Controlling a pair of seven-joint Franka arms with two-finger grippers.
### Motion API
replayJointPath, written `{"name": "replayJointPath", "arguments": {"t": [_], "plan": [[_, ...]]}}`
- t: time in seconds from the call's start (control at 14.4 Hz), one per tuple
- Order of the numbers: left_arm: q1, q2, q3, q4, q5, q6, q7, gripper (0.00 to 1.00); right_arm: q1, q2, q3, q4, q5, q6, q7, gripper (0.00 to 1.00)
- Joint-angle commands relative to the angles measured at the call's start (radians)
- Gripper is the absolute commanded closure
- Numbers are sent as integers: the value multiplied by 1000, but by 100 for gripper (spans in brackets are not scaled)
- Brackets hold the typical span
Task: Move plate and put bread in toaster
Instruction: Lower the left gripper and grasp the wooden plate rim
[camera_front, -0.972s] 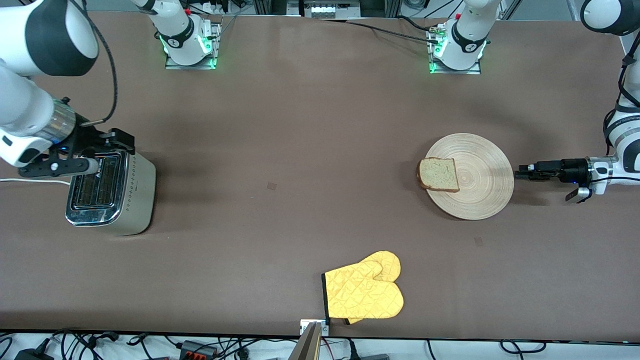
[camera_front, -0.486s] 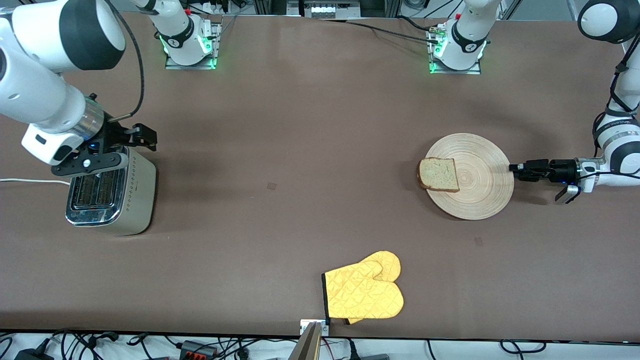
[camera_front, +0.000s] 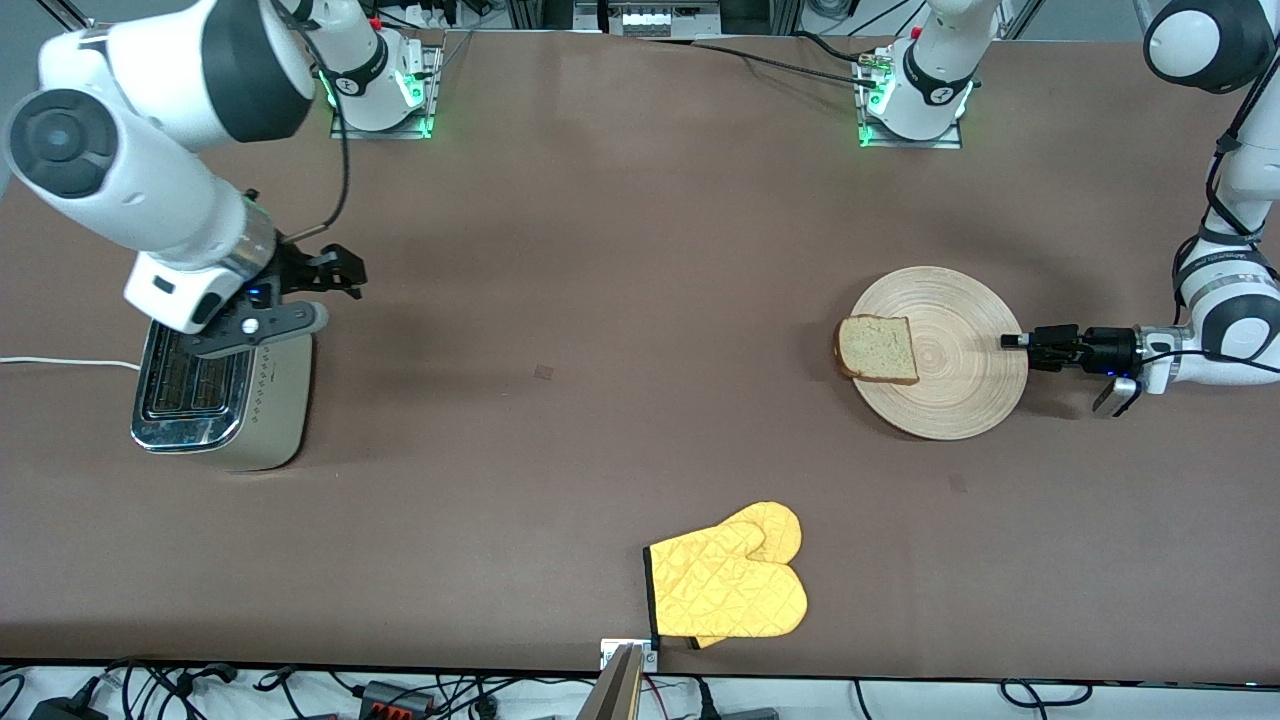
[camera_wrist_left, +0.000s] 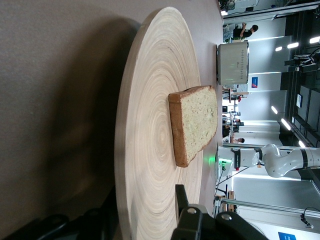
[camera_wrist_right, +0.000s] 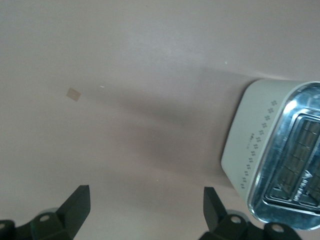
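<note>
Wood plate (camera_front: 955, 385) w/ 1 bread (camera_front: 877, 349) pinched by left pincer (camera_front: 1012, 341); right pincer (camera_front: 330, 290) spread over 1 toaster (camera_front: 215, 390).

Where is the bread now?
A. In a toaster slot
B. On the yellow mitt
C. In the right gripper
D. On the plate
D: the bread lies flat on the plate, near the rim toward the right arm's end of the table.
</note>
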Motion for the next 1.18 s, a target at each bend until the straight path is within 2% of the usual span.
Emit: {"name": "replayJointPath", "arguments": {"t": [0.0,0.28,0.69,1.11], "plan": [[1,6,4,-1,-14,7,23,62,3,34,-3,16,-1,10,2,0],[3,9,5,-2,-8,5,12,77,14,66,-3,13,2,44,3,0],[6,6,5,1,-6,-7,-27,86,46,109,-3,19,33,90,2,0],[7,6,4,8,-6,-19,-49,89,78,135,-3,19,37,145,3,0]]}}
